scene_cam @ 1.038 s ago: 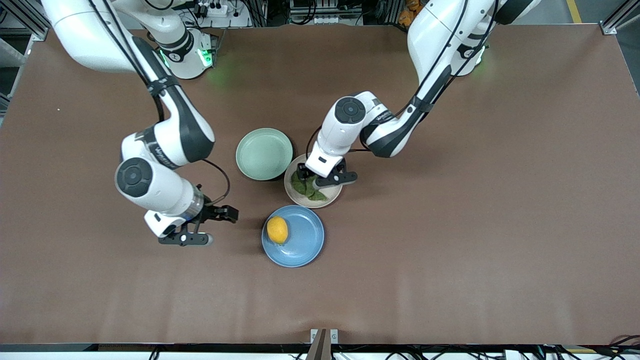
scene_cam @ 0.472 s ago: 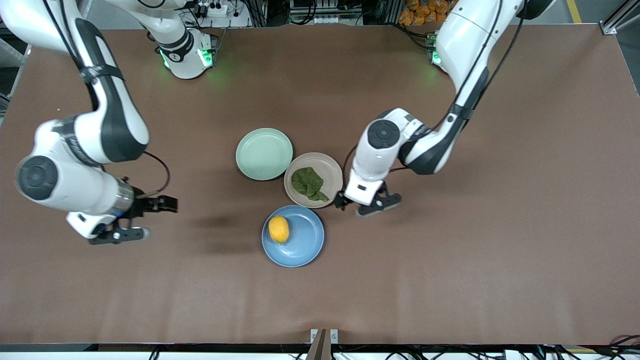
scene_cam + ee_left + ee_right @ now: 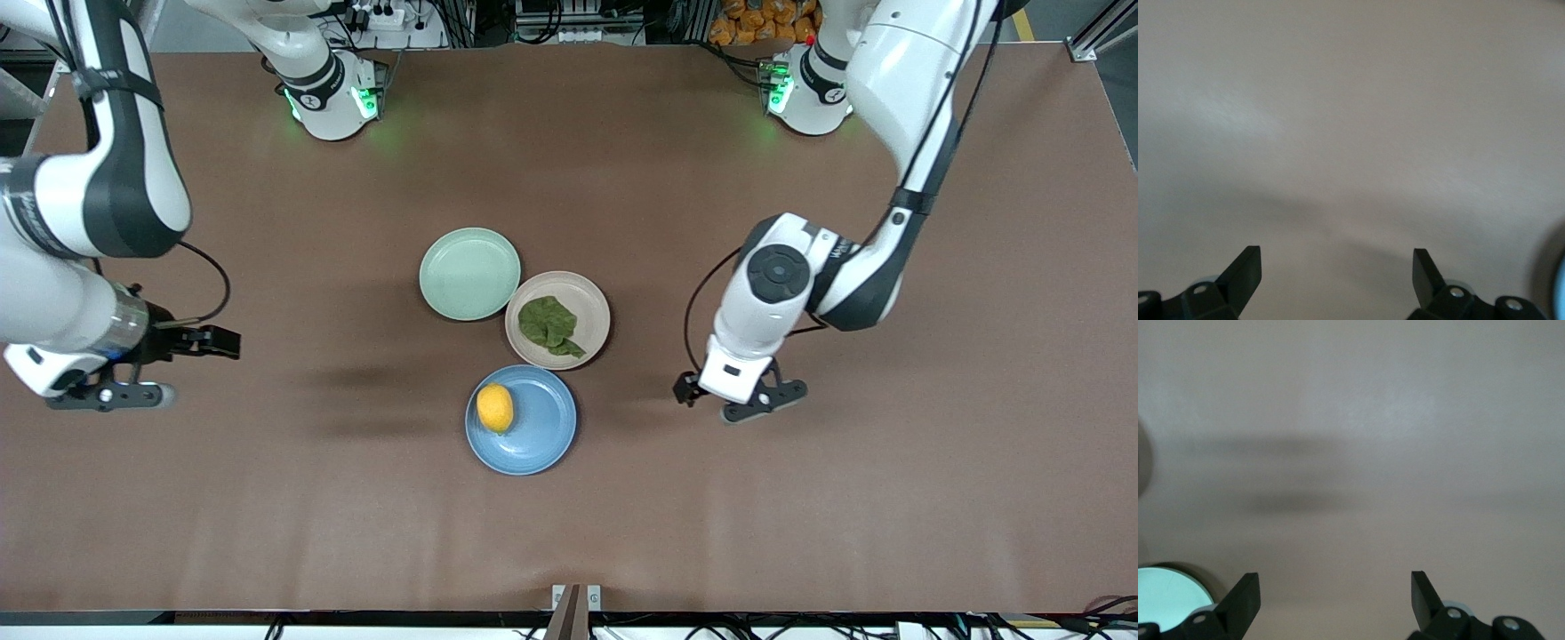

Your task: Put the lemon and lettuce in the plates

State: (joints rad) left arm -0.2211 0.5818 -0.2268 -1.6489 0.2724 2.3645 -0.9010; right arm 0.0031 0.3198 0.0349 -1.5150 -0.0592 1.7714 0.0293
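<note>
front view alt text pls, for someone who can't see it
A lemon lies on a blue plate and a lettuce leaf on a beige plate, beside a bare green plate mid-table. Both open tools, the left tool and the right tool, hang over bare table.

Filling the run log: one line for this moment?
lemon on blue plate | lettuce on beige plate | left gripper open | right gripper open

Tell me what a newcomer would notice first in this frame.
Three plates cluster mid-table: the lemon sits on the blue plate, nearest the front camera, and the lettuce lies on the beige plate, with the green plate bare beside it. Both grippers are open and empty over bare table, the left gripper toward its end, the right gripper toward its own.
</note>
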